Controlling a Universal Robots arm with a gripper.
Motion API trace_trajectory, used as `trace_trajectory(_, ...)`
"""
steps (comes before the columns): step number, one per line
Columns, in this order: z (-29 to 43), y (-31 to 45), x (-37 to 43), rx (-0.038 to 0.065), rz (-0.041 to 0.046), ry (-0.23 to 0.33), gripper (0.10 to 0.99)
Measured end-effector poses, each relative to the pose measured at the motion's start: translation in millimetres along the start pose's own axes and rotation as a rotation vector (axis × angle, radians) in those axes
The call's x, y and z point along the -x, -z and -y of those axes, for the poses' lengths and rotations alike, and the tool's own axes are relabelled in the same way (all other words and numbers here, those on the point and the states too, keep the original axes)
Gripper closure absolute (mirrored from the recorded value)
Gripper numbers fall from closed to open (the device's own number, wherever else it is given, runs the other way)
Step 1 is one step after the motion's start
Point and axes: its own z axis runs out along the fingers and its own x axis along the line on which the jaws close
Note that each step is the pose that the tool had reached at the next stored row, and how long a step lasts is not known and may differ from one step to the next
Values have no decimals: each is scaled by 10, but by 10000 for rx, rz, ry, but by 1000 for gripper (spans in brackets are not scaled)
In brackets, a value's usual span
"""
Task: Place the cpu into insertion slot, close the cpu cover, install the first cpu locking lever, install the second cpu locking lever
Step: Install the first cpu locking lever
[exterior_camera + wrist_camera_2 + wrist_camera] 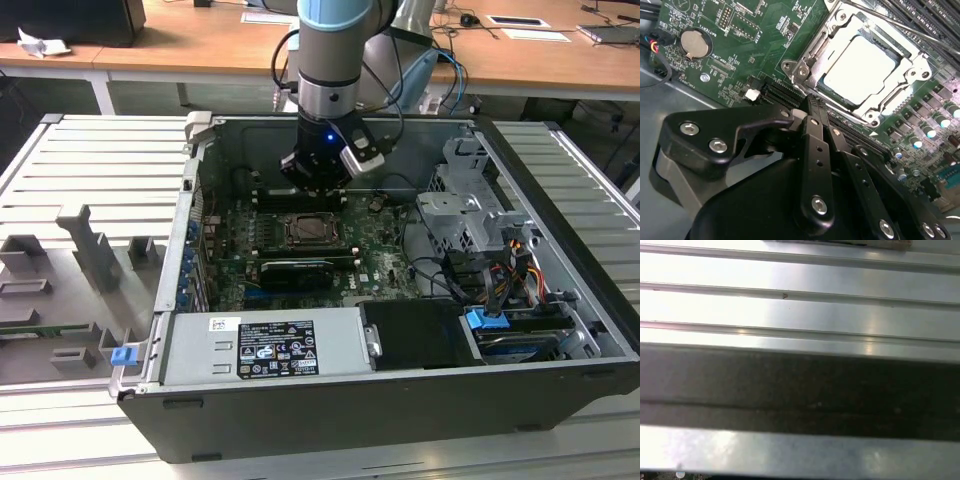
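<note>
The arm [335,60] reaches down into an open computer case [400,340] that lies on a ribbed metal table [90,160], with the gripper [318,178] hanging just above the green board [375,250] at the far edge of the socket.

In the second wrist view the gripper [811,101] has its black fingers [816,150] pressed together, their tips meeting in a narrow point with nothing between them. That point sits just beside the near edge of the slot [805,70], apparently above the board rather than touching it — contact cannot be told.

The cpu [858,67] lies flat inside the slot, its pale metal top showing through the window of the cover [895,97], which lies down flat over it. A thin metal lever [920,31] runs along the far side of the socket; whether it is latched cannot be told. In the exterior view the slot [312,232] sits near the middle of the board, with a long black card [295,270] just in front of it.

A round coin battery [692,42] sits on the board, well apart from the socket. The first wrist view looks onto ribbed metal [800,310] and a dark band [800,385].
</note>
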Motion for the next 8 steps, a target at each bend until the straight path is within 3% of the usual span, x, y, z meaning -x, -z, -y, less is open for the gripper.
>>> trace_trajectory(8, 55, 3, -4, -2, 0, -3, 980)
